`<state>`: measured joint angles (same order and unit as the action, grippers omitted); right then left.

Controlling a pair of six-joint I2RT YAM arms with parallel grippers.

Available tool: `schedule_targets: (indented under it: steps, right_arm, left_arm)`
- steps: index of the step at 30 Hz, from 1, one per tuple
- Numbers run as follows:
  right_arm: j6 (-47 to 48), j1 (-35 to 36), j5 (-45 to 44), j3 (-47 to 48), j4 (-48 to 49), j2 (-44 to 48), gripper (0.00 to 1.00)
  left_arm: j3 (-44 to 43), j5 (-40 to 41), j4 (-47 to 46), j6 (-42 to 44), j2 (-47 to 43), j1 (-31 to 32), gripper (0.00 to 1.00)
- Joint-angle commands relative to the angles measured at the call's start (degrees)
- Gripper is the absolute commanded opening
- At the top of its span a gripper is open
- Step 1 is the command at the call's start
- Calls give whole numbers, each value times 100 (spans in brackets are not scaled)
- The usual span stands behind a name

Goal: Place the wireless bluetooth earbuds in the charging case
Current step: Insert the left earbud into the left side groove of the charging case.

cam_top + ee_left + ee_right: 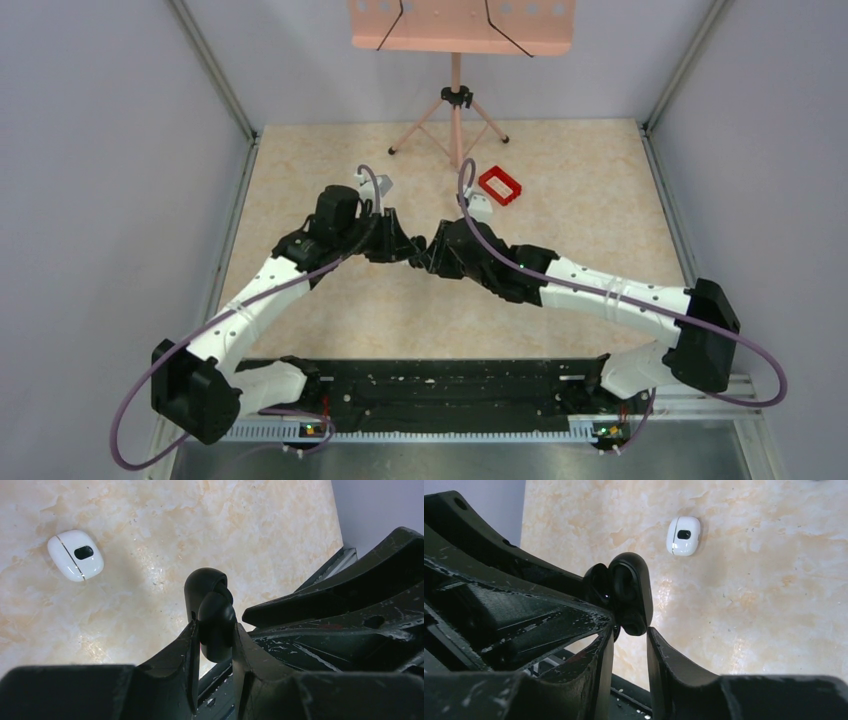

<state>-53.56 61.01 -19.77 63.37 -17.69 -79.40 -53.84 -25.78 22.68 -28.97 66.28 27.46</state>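
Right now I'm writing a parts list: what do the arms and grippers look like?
The left arm and right arm have white rounded links with bulky black joints, and a purple cable trails along each. The left gripper and right gripper are black, with two tapered fingers scuffed with pale flecks.

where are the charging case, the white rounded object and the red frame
charging case (pixel 216 630), left wrist view, lower body
white rounded object (pixel 65 556), left wrist view, shell
red frame (pixel 493 194), top view, near rim
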Motion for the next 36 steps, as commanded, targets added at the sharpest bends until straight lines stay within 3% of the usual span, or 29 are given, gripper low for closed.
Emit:
schedule_targets:
  steps: [1, 10, 14, 17, 23, 36]
  right_arm:
    - [65, 13, -50, -168, 279, 243, 32]
    - [208, -215, 638, -1055, 1321, 853, 41]
    - [259, -227, 638, -1276, 1486, 1115, 51]
    - [254, -264, 562, -1363, 1502, 1226, 52]
    - [120, -461, 797, -1446, 1614, 1201, 43]
    - [117, -502, 1207, -1468, 1899, 903, 34]
  left_arm:
    - [-276, -284, -99, 76, 27, 5, 0]
    - [-431, -837, -33, 45, 304, -17, 0]
    - [-504, -875, 83, 67, 405, -21, 0]
    - [-513, -882, 87, 71, 435, -22, 0]
    - [-539, -911, 88, 59, 439, -15, 0]
    - [-548, -918, 89, 49, 420, -15, 0]
